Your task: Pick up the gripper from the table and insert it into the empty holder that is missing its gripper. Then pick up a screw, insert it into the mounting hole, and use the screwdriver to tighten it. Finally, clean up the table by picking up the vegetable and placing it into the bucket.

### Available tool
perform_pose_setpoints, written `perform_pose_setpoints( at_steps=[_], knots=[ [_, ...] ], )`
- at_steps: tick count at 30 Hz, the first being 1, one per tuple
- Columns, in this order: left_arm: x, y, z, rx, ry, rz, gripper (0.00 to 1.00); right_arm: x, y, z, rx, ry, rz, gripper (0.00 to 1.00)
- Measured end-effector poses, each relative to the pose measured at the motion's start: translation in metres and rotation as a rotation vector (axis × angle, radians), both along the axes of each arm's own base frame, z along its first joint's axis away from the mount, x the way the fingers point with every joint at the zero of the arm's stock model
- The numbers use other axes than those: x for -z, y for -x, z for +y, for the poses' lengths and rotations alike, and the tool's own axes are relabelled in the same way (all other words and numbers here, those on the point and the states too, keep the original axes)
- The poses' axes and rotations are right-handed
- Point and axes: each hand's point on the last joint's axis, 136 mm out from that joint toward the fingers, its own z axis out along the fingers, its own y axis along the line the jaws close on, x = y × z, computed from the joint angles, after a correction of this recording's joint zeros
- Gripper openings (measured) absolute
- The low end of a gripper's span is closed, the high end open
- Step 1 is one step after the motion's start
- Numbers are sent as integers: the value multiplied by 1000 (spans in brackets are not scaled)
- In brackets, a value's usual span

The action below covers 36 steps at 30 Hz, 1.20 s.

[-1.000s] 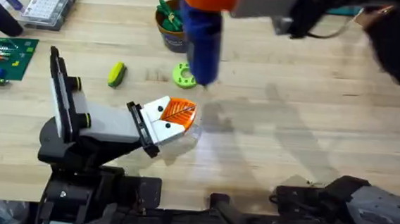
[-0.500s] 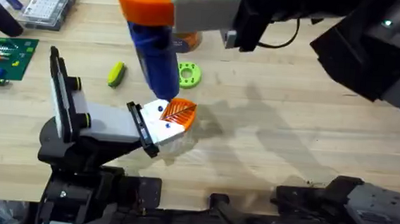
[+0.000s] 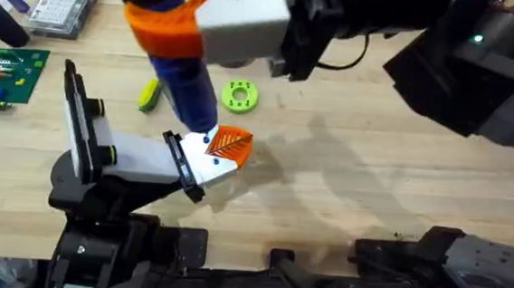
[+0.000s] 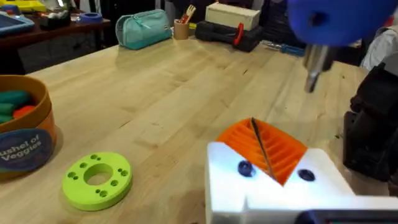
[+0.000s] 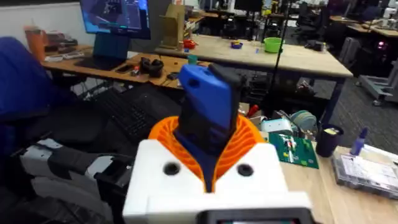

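The right gripper (image 3: pixel 207 18) clenches the screwdriver (image 3: pixel 184 89) (bit just above the holder (image 3: pixel 203 163)); misaligned, it could slip off the screw.

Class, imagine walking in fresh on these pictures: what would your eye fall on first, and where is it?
The big blue screwdriver stands out first, held upright by the right gripper above the table's middle. Its bit points down near the orange ribbed gripper seated in the white holder. A lime-green ring lies beside them.
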Motion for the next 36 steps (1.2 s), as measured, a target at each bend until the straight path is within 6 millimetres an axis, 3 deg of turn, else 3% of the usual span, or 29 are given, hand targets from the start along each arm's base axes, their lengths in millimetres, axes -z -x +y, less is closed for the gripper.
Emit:
perform_pose_setpoints(
  at_steps=[20,36],
  knots=[
    [0,0,0,0,0,0,12,18,3,5,-4,2,-48,28],
    [0,0,0,0,0,0,12,38,-7,15,-9,29,-41,28]
  ],
)
